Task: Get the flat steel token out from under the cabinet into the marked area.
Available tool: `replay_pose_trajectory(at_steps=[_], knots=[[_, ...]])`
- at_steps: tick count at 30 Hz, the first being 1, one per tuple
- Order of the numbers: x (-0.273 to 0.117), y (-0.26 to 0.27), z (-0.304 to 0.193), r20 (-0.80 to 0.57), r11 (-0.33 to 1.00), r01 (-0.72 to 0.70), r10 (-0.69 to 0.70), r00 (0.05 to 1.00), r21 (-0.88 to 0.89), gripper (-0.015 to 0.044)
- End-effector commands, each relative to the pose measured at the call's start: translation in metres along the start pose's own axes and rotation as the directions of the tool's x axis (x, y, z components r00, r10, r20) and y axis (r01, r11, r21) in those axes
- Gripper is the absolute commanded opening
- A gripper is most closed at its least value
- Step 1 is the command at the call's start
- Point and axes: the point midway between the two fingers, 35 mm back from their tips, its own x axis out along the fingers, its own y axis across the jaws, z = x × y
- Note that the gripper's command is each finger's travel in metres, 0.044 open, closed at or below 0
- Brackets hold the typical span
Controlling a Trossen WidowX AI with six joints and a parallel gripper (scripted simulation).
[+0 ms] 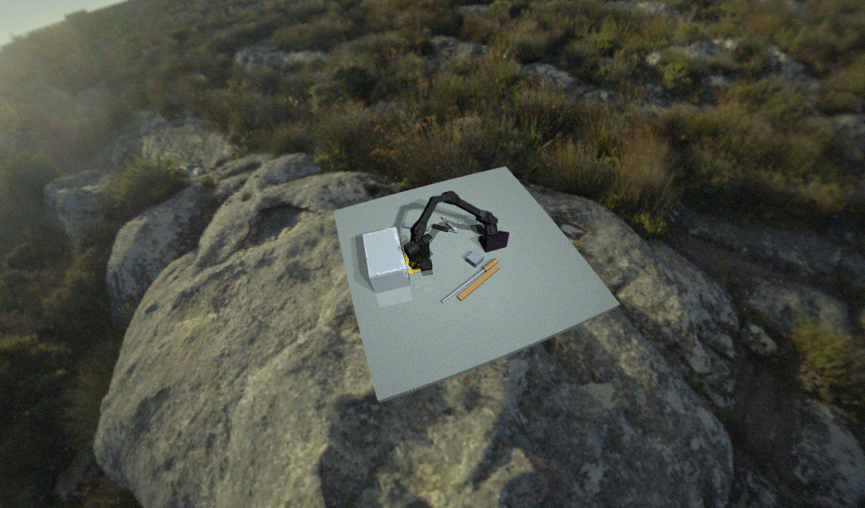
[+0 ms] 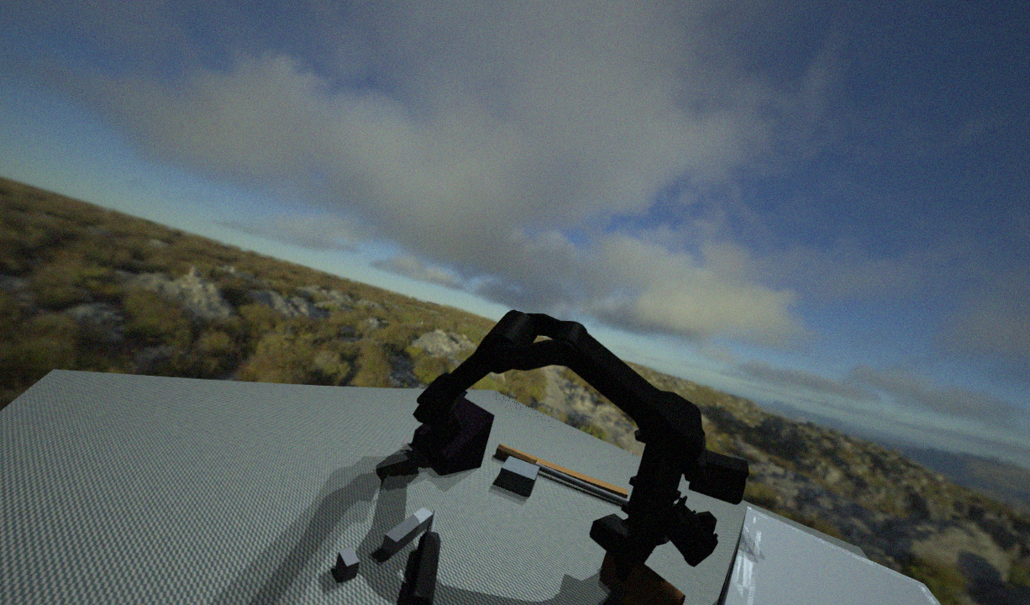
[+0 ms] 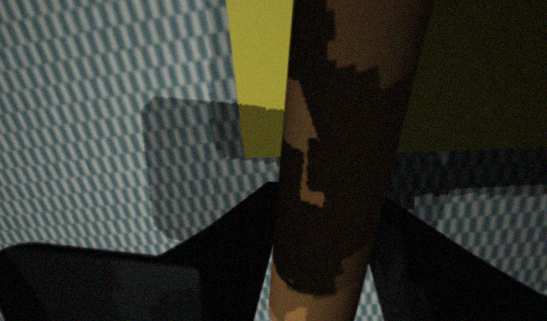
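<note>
Steel token hidden from view, place relative to claw (image 1: 414, 261) (image 2: 625, 558) (image 3: 330, 201) unclear, claw pinching a brown handle (image 2: 651, 588) (image 3: 340, 156)

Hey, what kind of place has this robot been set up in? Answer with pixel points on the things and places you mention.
Apparently open, rocky hillside: the top view shows a pale table (image 1: 486, 322) perched on a big boulder (image 1: 233, 328), with scrubby bushes (image 1: 549, 120) behind, and the exterior view shows cloudy sky (image 2: 428, 150).

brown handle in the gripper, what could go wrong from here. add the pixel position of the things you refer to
The gripper (image 3: 320, 198) is shut on the brown handle (image 3: 322, 267) right beside the cabinet (image 1: 383, 252) (image 2: 819, 560), so the wrist could bump its side. The handle covers part of the yellow area (image 3: 260, 58) in the wrist view, so a token there could be missed or nudged.
</note>
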Motion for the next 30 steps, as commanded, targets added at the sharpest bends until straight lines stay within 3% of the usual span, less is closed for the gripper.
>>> replay_pose_trajectory(at_steps=[1, 30], knots=[[0.000, -0.003, 0.004, 0.002, 1.000, -0.002, 0.002, 1.000, 0.001, 0.0000], [0.002, -0.018, -0.003, 0.001, 1.000, -0.001, 0.001, 1.000, 0.000, 0.0000]])
